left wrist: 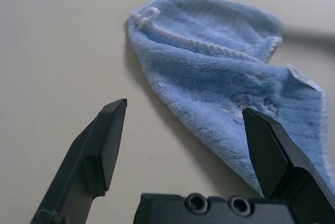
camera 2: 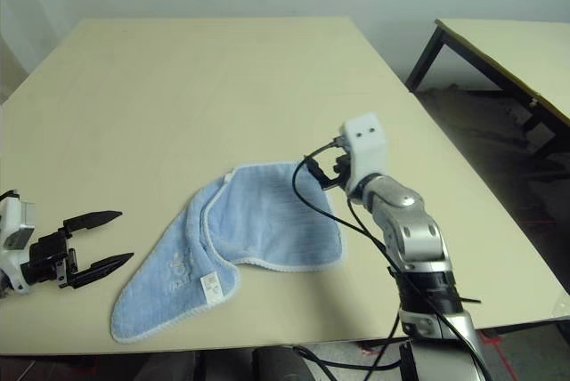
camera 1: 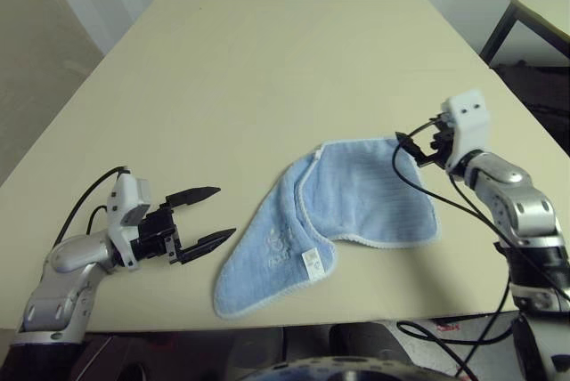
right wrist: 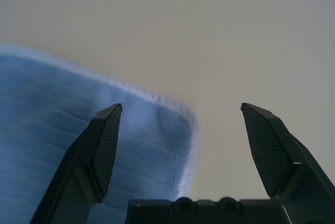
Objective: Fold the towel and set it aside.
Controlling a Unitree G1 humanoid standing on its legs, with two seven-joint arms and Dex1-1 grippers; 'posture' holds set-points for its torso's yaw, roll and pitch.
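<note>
The light-blue towel (camera 1: 356, 207) lies on the beige table (camera 1: 267, 69) near its front edge, partly folded, with its left part doubled over into a lobe that carries a small white tag (camera 1: 311, 260). My left gripper (camera 1: 224, 213) hovers open just above the table just left of that lobe, its fingers pointing at it with nothing between them. In the left wrist view the towel (left wrist: 209, 67) lies ahead of the open left gripper (left wrist: 184, 108). My right gripper (camera 2: 313, 167) stands open at the towel's far right corner; that corner of the towel (right wrist: 63, 130) lies between its spread fingers, ungripped.
A second table (camera 2: 508, 43) with a black leg stands to the right beyond a gap. Black cables (camera 1: 427, 194) hang from my right forearm over the towel's right edge. The table's far half is bare wood.
</note>
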